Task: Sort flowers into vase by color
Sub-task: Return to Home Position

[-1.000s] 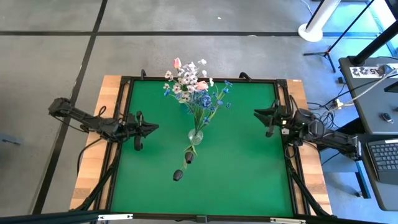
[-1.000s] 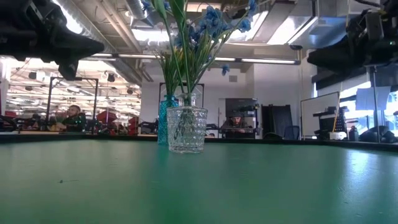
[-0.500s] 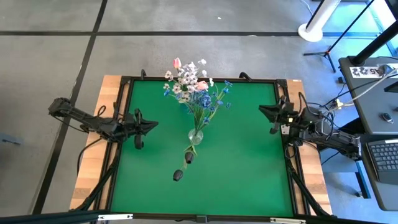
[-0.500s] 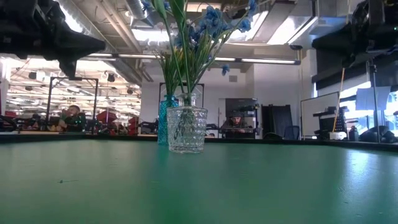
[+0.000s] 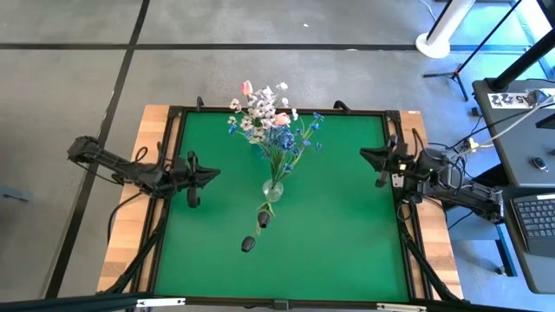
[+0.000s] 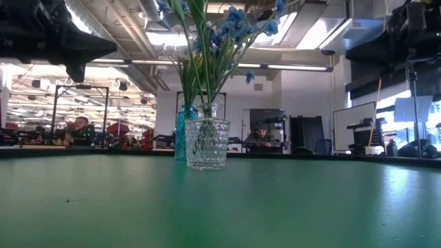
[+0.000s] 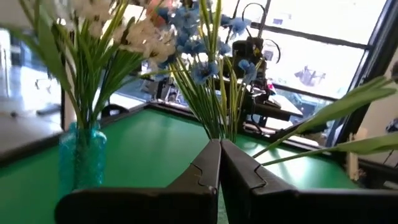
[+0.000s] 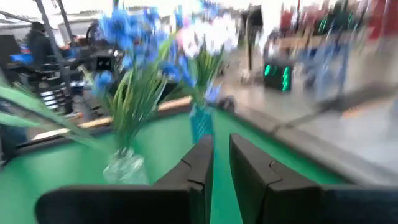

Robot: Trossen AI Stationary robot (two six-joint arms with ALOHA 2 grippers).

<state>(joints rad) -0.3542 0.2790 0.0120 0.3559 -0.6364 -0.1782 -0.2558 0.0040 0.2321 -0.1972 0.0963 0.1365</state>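
Note:
A clear glass vase (image 5: 272,189) (image 6: 207,143) stands on the green mat near the table's middle and holds the blue blossom sprays (image 5: 293,143) (image 8: 127,37). Behind it, toward the far edge, a teal vase (image 6: 185,131) (image 7: 81,152) holds white blossom clusters and pink tulip buds (image 5: 258,106). My left gripper (image 5: 215,176) (image 7: 219,155) hangs shut above the mat's left side, pointing at the vases. Over the mat's right edge, my right gripper (image 5: 362,154) (image 8: 221,146) is open by a narrow gap. Neither touches anything.
Two small dark tulip blooms lean out over the mat from the clear vase, toward the near side. A black frame (image 5: 286,111) borders the mat. People sit at desks in the room beyond the far edge (image 6: 81,127). A laptop table (image 5: 538,208) stands at the right.
My right gripper has drawn back a little toward the table's right edge and risen slightly. The vases and flowers have kept still.

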